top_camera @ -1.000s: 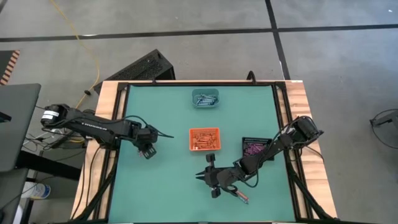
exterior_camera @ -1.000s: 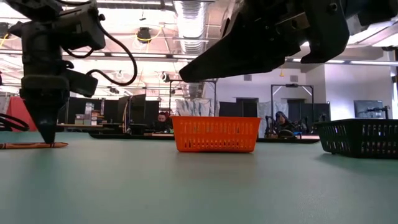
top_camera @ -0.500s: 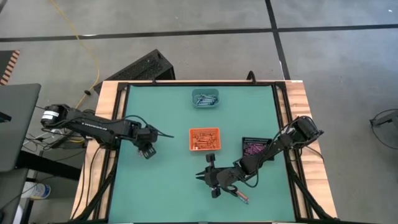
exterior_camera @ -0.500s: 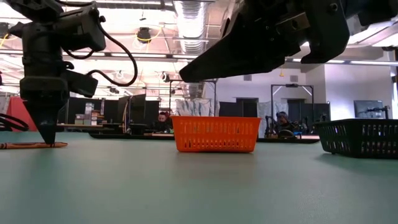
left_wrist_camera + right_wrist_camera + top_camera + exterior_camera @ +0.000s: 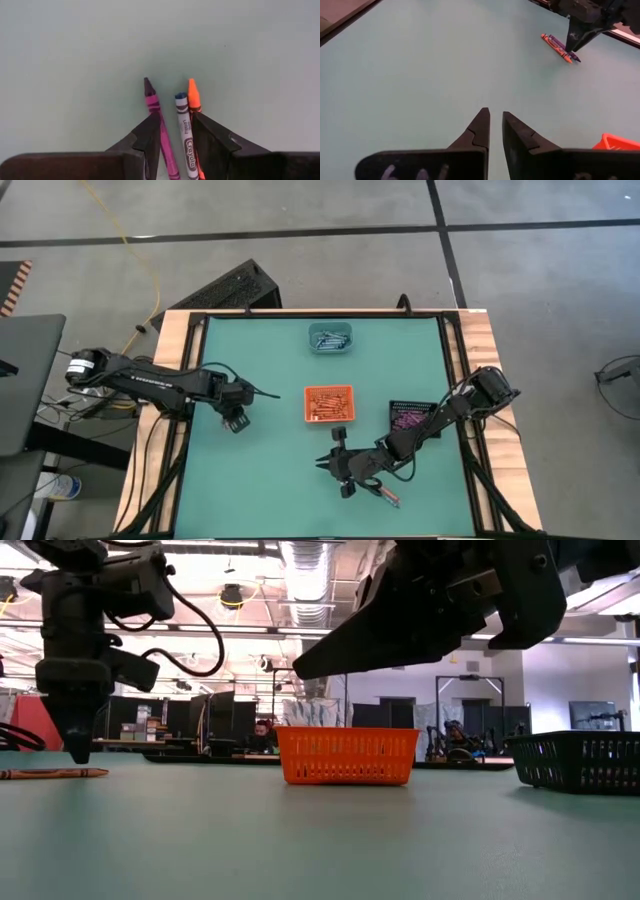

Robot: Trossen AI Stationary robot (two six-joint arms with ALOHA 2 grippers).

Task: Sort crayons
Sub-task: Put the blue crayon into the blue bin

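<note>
Sorting under way, pick-up stage. Left gripper (image 5: 175,131), left of centre in the high view, hovers over three thin wax crayons on the green table mat (image 5: 270,470): purple-pink crayon (image 5: 159,122), blue-grey crayon (image 5: 184,130) and orange-red crayon (image 5: 193,102). Its jaws stand narrowly apart, holding nothing; the blue-grey crayon lies between the tips, the others at the fingers' edges. Next: descend and isolate one. Right gripper (image 5: 495,125), lower centre, waits nearly closed and empty.

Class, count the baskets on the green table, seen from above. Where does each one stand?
3. The teal basket stands at the table's far edge, the orange basket in the middle, the black basket by the right arm.
</note>
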